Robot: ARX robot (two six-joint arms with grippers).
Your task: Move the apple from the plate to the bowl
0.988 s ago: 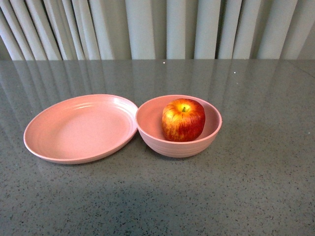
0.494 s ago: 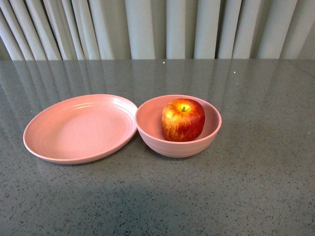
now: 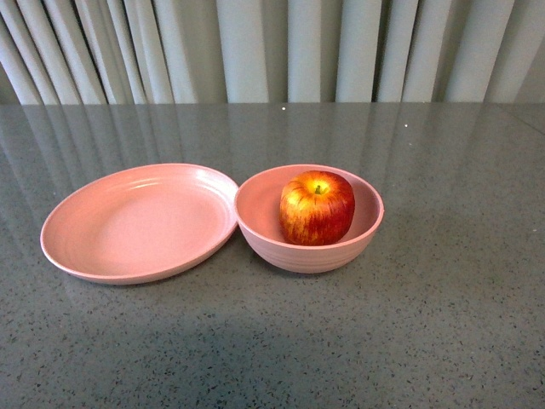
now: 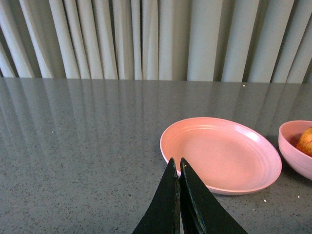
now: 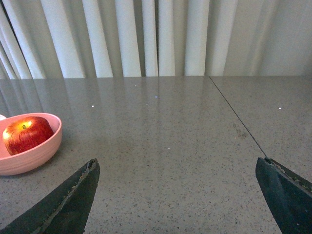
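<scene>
The red apple (image 3: 317, 207) with a yellow top sits inside the deep pink bowl (image 3: 258, 204), upright, stem up. The shallow pink plate (image 3: 136, 223) lies empty just left of the bowl, its rim touching the bowl. Neither gripper shows in the front view. In the left wrist view my left gripper (image 4: 176, 163) is shut and empty, near the plate's (image 4: 219, 156) front rim, with the bowl (image 4: 292, 146) at the edge. In the right wrist view my right gripper (image 5: 178, 163) is wide open and empty, well to the right of the bowl (image 5: 34, 153) and apple (image 5: 27, 134).
The grey speckled table (image 3: 443, 324) runs to a pale curtain (image 3: 272, 51) at the back. A thin seam (image 5: 236, 117) crosses the tabletop in the right wrist view.
</scene>
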